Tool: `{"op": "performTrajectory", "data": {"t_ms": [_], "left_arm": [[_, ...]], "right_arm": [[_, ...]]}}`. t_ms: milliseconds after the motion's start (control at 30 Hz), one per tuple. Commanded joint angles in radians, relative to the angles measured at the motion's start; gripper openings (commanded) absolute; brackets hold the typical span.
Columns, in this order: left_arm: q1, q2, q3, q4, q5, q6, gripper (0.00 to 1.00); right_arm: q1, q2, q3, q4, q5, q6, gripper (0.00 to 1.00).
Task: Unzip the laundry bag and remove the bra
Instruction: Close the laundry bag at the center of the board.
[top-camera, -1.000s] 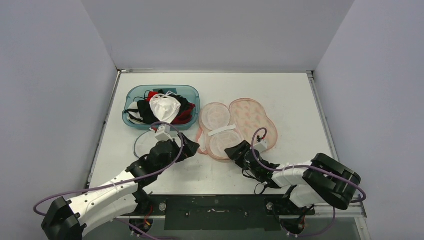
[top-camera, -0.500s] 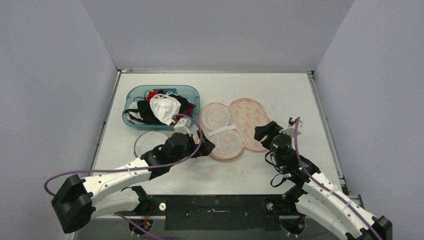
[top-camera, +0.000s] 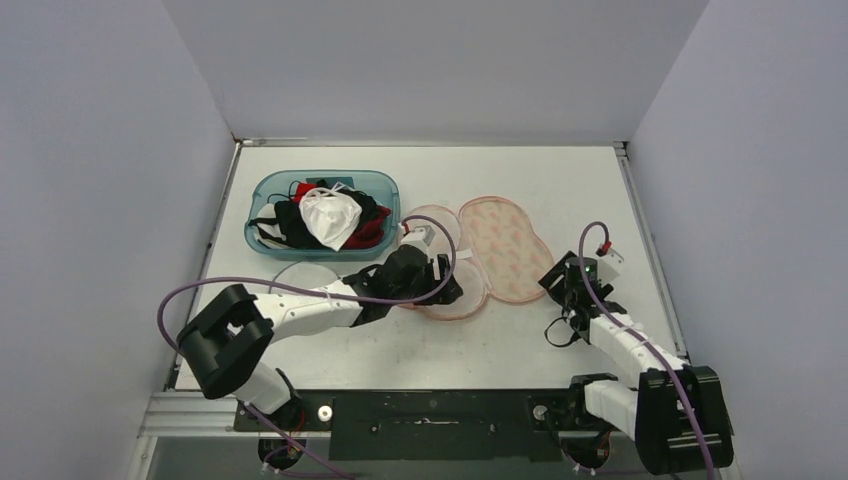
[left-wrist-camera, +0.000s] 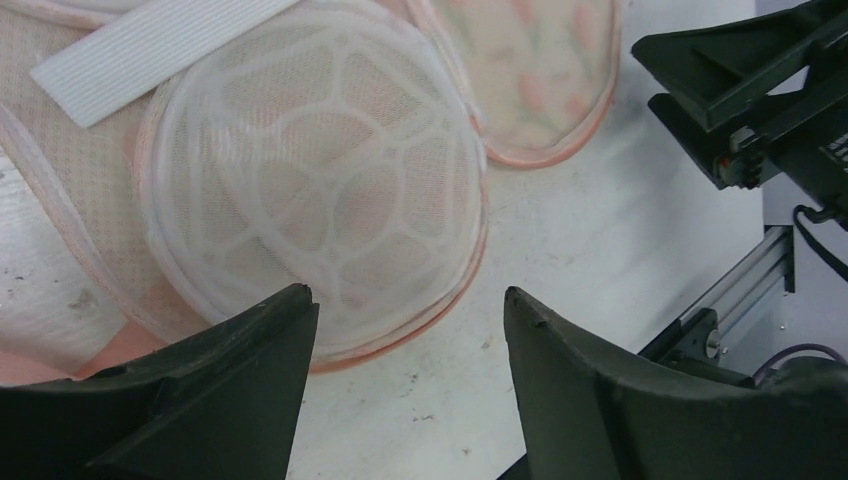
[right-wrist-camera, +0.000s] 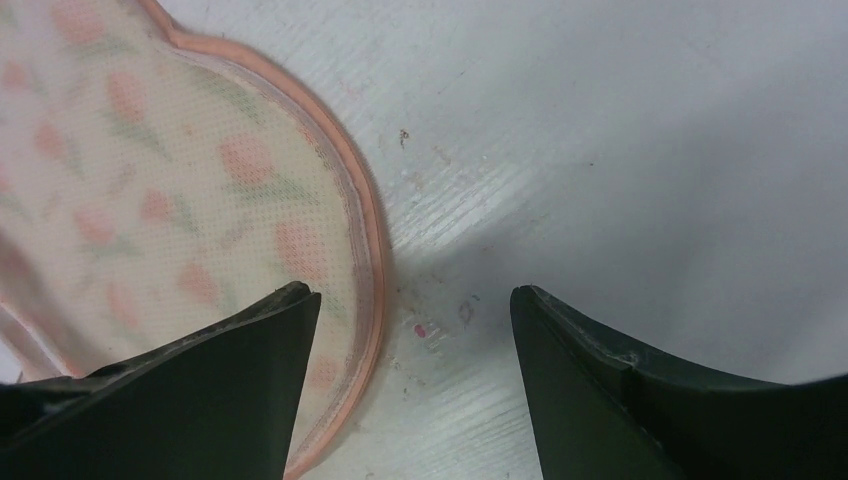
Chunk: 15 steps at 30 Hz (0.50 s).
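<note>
The laundry bag (top-camera: 432, 232) lies unzipped in the middle of the table, its pink floral flap (top-camera: 505, 245) folded out to the right. Two round white mesh cups (left-wrist-camera: 310, 190) with a ribbed white strap (left-wrist-camera: 150, 45) between them fill the base. Peach fabric shows through the mesh; I cannot tell if it is the bra. My left gripper (top-camera: 443, 287) (left-wrist-camera: 408, 310) is open, its left finger over the near cup's near rim and bare table between the fingers. My right gripper (top-camera: 560, 283) (right-wrist-camera: 415, 305) is open, straddling the flap's (right-wrist-camera: 150, 170) pink edge, holding nothing.
A teal bin (top-camera: 262, 190) with white, black and red clothes (top-camera: 330, 215) stands at the back left. A clear round disc (top-camera: 300, 275) lies in front of it. My right arm (left-wrist-camera: 740, 110) shows at the right of the left wrist view. The table's right edge (top-camera: 650, 260) is close.
My left arm has reached right over the bag's near cup, its jaws narrowing a little. My right arm has swung from the bag's near edge to the flap's right side and opened.
</note>
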Motion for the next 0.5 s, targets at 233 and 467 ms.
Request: {"op": "performTrajectory", "data": {"t_ms": [233, 467], "left_arm": [[0.019, 0.096, -0.047, 0.076, -0.01, -0.003, 0.56], [0.019, 0.115, -0.079, 0.081, -0.032, -0.002, 0.52]], "right_arm": [[-0.012, 0.151, 0.052, 0.151, -0.012, -0.034, 0.61], [-0.004, 0.2, 0.161, 0.161, 0.07, -0.118, 0.68]]}}
